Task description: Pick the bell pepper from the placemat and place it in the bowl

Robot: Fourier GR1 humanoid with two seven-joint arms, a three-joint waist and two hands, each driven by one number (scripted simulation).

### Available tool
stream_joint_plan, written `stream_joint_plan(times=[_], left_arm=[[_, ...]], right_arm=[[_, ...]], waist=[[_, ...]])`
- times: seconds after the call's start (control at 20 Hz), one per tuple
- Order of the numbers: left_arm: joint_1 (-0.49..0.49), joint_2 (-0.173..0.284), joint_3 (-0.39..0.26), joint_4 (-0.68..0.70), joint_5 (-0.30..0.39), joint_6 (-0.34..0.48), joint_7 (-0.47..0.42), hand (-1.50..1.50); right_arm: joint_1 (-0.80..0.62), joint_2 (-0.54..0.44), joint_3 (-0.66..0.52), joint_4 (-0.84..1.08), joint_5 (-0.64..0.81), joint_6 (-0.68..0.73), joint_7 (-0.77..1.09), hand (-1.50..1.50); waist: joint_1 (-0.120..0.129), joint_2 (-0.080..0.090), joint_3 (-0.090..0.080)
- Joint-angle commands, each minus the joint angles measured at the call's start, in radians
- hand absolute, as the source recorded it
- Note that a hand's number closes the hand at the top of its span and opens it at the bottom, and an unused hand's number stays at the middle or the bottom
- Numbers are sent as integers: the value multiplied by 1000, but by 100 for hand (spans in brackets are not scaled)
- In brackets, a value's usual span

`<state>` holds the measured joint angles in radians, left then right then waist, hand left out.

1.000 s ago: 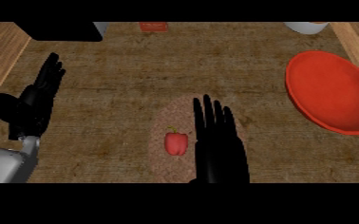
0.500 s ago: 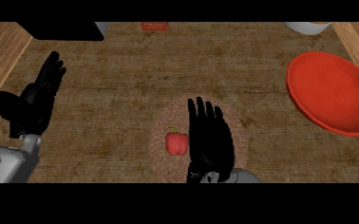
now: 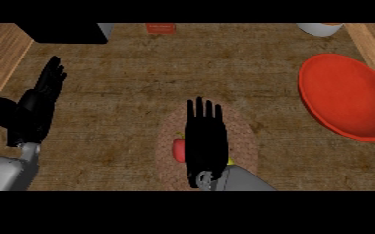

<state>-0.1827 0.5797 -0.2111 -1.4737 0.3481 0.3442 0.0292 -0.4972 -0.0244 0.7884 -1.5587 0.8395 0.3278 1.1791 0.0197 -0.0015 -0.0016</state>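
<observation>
The right hand point(image 3: 206, 141), fingers straight, is hovering over the pepper point(image 3: 178, 149) on the mat point(image 3: 245, 146); the left hand point(image 3: 36, 109) is resting open.

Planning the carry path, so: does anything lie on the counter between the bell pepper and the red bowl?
A yellow object does. The bell pepper lies on the placemat beside the right hand; the hand, the yellow object and some counter separate it from the bowl.

Brown counter point(image 3: 183, 69) bears round placemat point(image 3: 245, 144) and red bowl point(image 3: 337, 96).
</observation>
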Motion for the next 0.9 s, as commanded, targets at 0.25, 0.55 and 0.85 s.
stream_joint_plan(times=[0.25,0.55,0.85], left_arm=[[31,-31,14,-15,-21,0,-10,0],[13,-34,23,-38,-48,6,27,0],[4,-64,23,-13,-82,15,37,0]], right_arm=[[2,23,118,117,-31,-85,232,-150],[-11,23,90,175,-80,-98,202,-150],[-22,23,140,216,-62,-182,208,-150]], waist=[[0,0,1],[-7,1,1],[-11,2,1]])
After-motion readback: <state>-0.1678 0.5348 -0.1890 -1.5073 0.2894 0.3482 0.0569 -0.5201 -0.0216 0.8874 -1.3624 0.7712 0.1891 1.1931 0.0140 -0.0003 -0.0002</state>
